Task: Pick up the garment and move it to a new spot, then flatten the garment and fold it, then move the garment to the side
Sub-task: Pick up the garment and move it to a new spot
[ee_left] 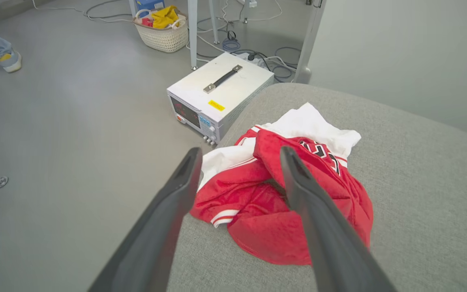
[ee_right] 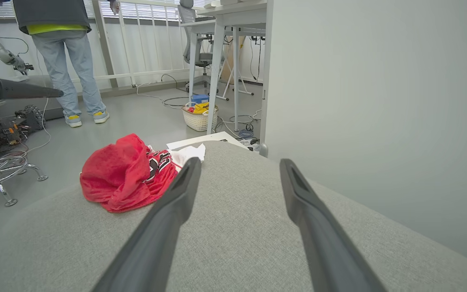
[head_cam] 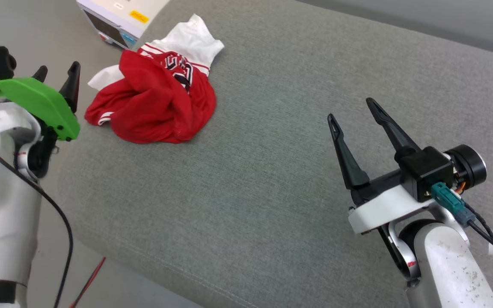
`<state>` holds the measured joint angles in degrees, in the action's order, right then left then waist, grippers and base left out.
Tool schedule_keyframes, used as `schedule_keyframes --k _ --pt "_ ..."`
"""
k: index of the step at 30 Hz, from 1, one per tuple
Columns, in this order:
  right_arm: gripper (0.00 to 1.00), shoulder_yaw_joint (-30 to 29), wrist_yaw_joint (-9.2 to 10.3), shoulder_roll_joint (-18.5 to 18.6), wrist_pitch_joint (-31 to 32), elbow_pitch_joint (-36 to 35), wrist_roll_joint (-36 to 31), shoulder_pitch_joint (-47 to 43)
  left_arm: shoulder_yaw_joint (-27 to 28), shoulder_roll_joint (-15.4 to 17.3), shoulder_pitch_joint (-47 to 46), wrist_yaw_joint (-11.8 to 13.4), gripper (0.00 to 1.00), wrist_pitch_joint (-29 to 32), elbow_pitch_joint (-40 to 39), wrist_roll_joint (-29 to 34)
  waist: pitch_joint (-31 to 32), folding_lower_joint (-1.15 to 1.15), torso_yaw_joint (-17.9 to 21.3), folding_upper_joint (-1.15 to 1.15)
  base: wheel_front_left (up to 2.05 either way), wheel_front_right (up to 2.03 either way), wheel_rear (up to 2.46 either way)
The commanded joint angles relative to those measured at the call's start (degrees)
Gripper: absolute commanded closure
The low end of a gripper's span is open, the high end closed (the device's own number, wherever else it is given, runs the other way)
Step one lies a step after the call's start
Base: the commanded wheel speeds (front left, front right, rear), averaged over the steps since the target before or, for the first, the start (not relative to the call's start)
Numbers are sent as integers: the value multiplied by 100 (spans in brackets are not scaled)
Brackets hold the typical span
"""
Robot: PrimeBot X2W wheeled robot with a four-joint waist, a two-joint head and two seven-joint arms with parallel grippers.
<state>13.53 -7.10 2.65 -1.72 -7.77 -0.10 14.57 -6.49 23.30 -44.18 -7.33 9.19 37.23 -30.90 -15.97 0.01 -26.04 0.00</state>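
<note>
**Red shirt lying in a heap at the cushion's far left corner**

The garment (head_cam: pixel 156 107) is lying crumpled on the grey cushion (head_cam: pixel 272 141), close to its far left edge and just beside the white instrument box (ee_left: pixel 221 93) that is standing on the floor. The red body is bunching into a rounded mound with deep folds. One white sleeve is fanning out on the far side, and another white part is poking out on the left. Red-and-white striped trim is showing at a cuff near the front and along the seam by the chest print. That print is black and white, but creasing is hiding too much of it to read.

The box is carrying a yellow label (ee_left: pixel 216 106) (its writing is too small to make out), and its red display is blurring.

The left gripper (head_cam: pixel 57 77) is hanging just left of the heap with its jaws spread, holding nothing. The right gripper (head_cam: pixel 351 110) is hovering well apart from the shirt, over bare cushion, its jaws likewise parted and empty.
</note>
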Motion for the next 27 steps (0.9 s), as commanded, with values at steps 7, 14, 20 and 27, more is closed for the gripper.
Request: schedule_keyframes --k 7,14,20,27 --pt "0 30 -39 46 25 -88 -130 371 -1084 798 -478 -15 0 1244 357 -1482 -982 -1 827 0 0 0 0" --pt "0 11 -39 67 59 -165 -192 509 -1558 1235 -550 -15 0 1653 713 -2352 -1312 -1 1004 0 0 0 0" --pt "0 30 -39 92 84 -171 -174 563 -1870 1198 -377 -15 0 2248 1147 -2922 -1360 -1 1064 0 0 0 0" --pt "0 26 -39 96 133 -201 -165 602 -2195 1121 -416 -15 100 2223 1302 -3016 -1325 -1 1054 0 0 0 0"
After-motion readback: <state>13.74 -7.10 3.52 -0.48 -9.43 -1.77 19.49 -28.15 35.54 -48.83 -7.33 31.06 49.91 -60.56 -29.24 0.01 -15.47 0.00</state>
